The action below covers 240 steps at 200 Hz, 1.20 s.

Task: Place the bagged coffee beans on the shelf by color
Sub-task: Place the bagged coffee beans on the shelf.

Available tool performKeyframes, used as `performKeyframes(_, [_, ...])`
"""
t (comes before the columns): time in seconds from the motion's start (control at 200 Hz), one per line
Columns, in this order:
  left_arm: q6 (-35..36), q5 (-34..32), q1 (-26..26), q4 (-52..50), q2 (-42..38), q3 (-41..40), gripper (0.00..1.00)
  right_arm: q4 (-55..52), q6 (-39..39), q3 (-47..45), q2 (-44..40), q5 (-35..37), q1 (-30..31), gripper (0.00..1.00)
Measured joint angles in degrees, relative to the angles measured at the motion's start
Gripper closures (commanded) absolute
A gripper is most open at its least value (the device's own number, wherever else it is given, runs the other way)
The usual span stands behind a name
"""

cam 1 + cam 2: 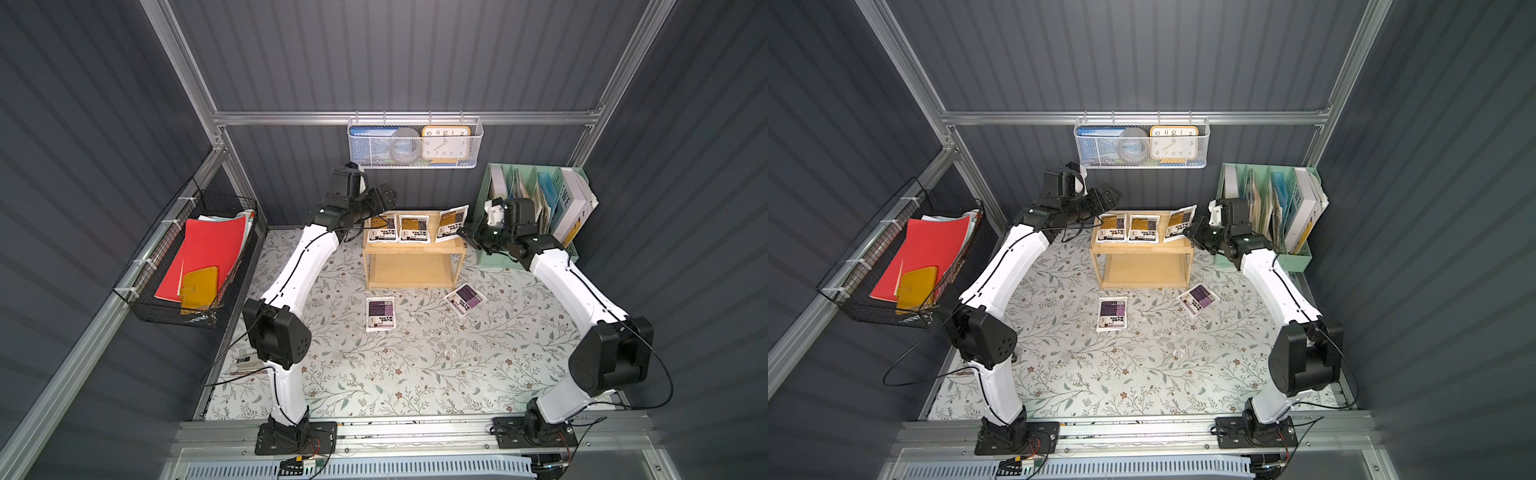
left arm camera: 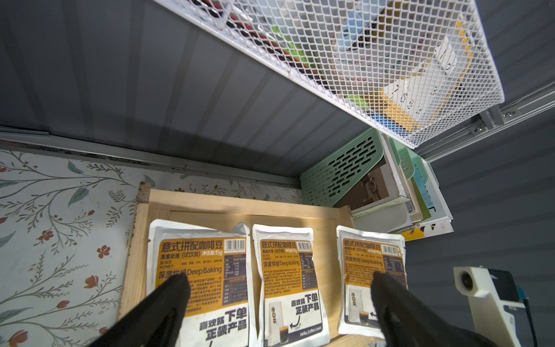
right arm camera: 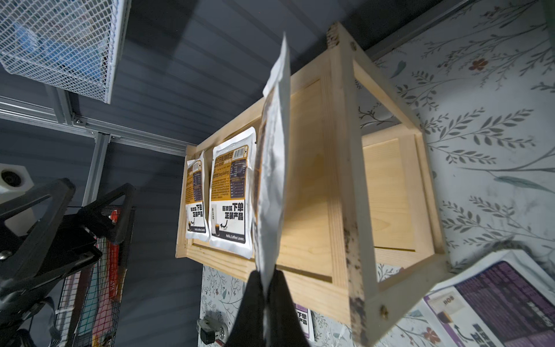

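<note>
In both top views your shelf (image 1: 413, 246) stands at the back of the floral table (image 1: 415, 365), close to the dark grey ribbed wall (image 1: 395, 54). On the shelf's top tray the first yellow pouch (image 1: 381, 227) and the middle yellow pouch (image 1: 413, 227) lie flat side by side. The third yellow pouch (image 1: 451, 223) tilts over the tray end nearest the mint-green organizer (image 1: 536, 208), pinched at its lower corner by your right gripper (image 1: 463, 233). Your left gripper (image 1: 375, 214) hovers over the shelf's opposite end. One purple pouch (image 1: 380, 313) and the other purple pouch (image 1: 1198, 300) lie flat on the table in front of the shelf. A white mesh basket (image 1: 415, 145) holding a clock (image 1: 446, 143) hangs from the rail above the shelf. A black wire basket (image 1: 187, 257) sits well off to the side, beyond your left arm.

In the left wrist view, your left gripper's fingers (image 2: 168, 300) stand wide apart over the tray with nothing between them. All three yellow pouches show in a row on the wood.

In the right wrist view, your right gripper (image 3: 267, 288) is clamped tight on the third yellow pouch, seen edge-on above the tray. You cannot tell whether its far edge touches the wood.
</note>
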Motion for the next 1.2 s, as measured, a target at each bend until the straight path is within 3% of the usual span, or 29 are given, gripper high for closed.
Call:
performKeyframes(0.7, [0.15, -0.02, -0.28, 0.02, 1.18, 0.00, 0.00, -3.26, -3.91, 3.30, 4.55, -0.09, -0.28, 1.00])
performKeyframes(0.925, [0.15, -0.04, -0.28, 0.00, 1.18, -0.02, 0.00, -3.45, -4.28, 3.37, 4.74, -0.07, -0.28, 0.94])
performKeyframes(1.01, [0.15, -0.04, -0.28, 0.02, 1.18, 0.00, 0.00, -3.65, -4.33, 3.45, 4.74, -0.04, -0.31, 0.89])
performKeyframes(1.201, [0.15, -0.13, -0.28, 0.02, 1.18, 0.00, 0.00, -4.74, -4.87, 3.65, 4.74, 0.04, -0.68, 0.60])
